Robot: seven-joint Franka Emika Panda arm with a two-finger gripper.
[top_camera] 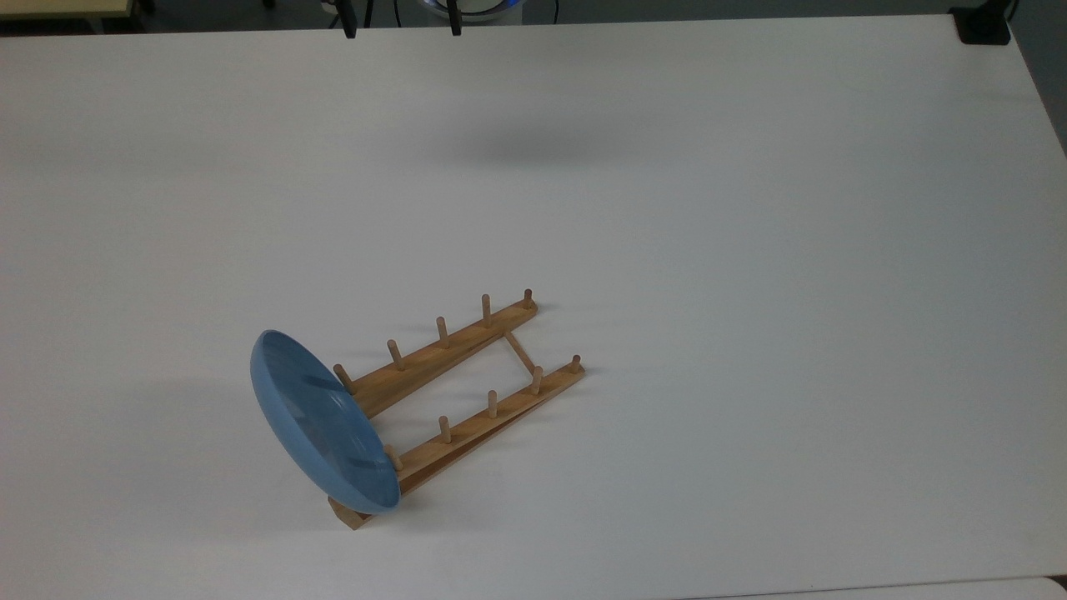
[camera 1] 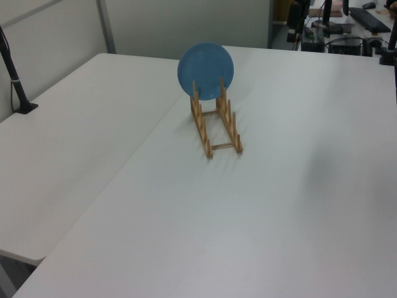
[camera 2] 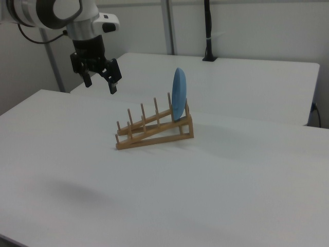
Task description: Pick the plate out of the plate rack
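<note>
The light-blue plate (top_camera: 321, 425) stands on edge in the end slot of the wooden plate rack (top_camera: 433, 360), leaning against its pegs. The left view has the plate (camera 1: 205, 69) at the far end of the rack (camera 1: 202, 127). In the right view the plate (camera 2: 179, 95) is at the raised right end of the rack (camera 2: 154, 135). My gripper (camera 2: 101, 83) hangs in the air up and to the right view's left of the rack, well apart from it. Its fingers point down and are open, with nothing between them.
The rack stands on a large white table (top_camera: 750, 333). A second white table (camera 1: 68, 136) adjoins it. A black post on a clamp (camera 1: 15, 81) stands at that table's edge, and the right view has a black post (camera 2: 208, 31) at the far side. A black mount (top_camera: 984, 25) sits at a table corner.
</note>
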